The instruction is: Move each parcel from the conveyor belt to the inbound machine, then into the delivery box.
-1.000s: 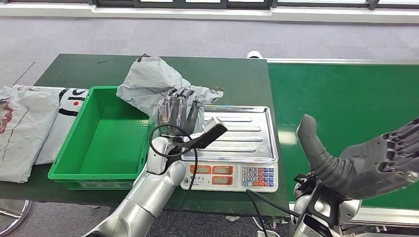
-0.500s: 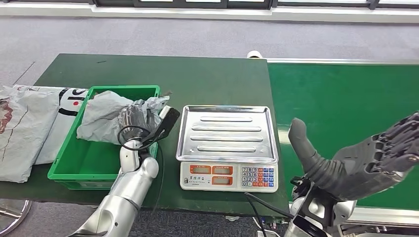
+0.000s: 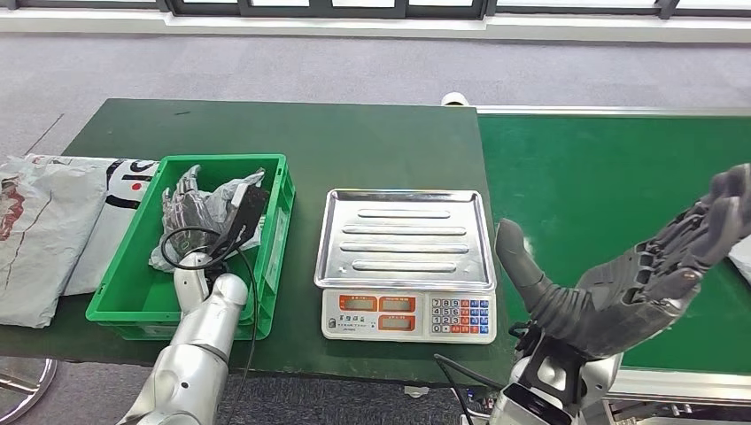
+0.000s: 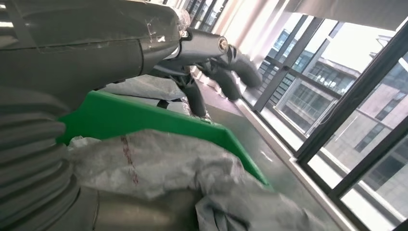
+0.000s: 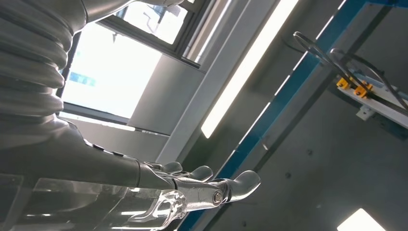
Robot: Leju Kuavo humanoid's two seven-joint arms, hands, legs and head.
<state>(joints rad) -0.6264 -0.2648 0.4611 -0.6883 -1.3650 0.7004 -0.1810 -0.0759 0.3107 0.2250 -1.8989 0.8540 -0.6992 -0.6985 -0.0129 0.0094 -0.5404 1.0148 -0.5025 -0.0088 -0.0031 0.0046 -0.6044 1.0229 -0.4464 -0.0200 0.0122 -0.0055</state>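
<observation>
Already the grey parcel [image 3: 208, 221] lies inside the green box [image 3: 279, 230], at about 9 o'clock from the scale [image 3: 406, 257], whose tray is bare; so this parcel's run looks all but finished, with the letting-go done. Left hand [image 3: 190, 205] rests on the parcel, fingers spread over it; it no longer grips. Right hand [image 3: 660, 266] hangs open over the belt [image 3: 602, 168], holding nothing. Another parcel edge [image 3: 742, 258] shows at 3 o'clock, probably next.
</observation>
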